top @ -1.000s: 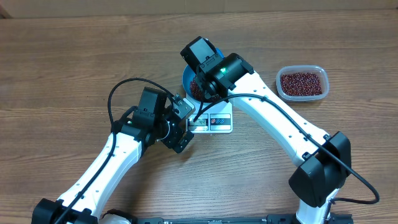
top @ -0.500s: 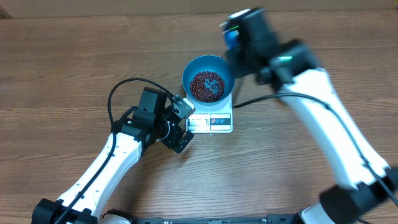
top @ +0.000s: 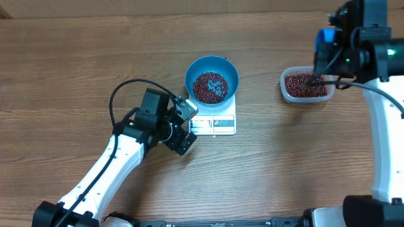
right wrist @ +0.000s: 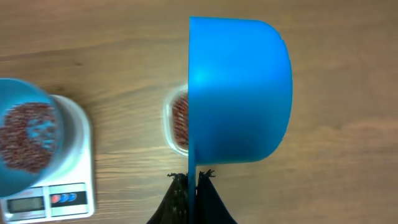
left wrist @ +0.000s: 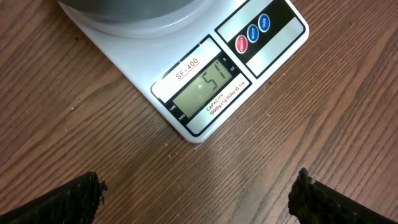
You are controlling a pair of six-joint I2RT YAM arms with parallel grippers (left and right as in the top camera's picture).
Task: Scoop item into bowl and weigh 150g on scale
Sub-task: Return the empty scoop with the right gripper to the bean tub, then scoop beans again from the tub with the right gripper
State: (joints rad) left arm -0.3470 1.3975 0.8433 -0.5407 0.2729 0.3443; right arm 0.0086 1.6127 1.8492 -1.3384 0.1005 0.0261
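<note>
Right gripper [right wrist: 193, 186], clamping the scoop [right wrist: 239, 93] handle, is swinging off the bowl [top: 212, 63], tub [top: 284, 85] now beneath it: refilling, scale [left wrist: 205, 87] reading only 51.

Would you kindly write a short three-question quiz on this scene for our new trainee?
1. True or false: the blue bowl stands on the scale.
2. What does the right pincer grip? A) the blue scoop B) the blue bowl C) nothing.
3. Fill in: the left pincer, near the scale's display, has its jaws ____.
Key: 1 true; 2 A; 3 open.
</note>
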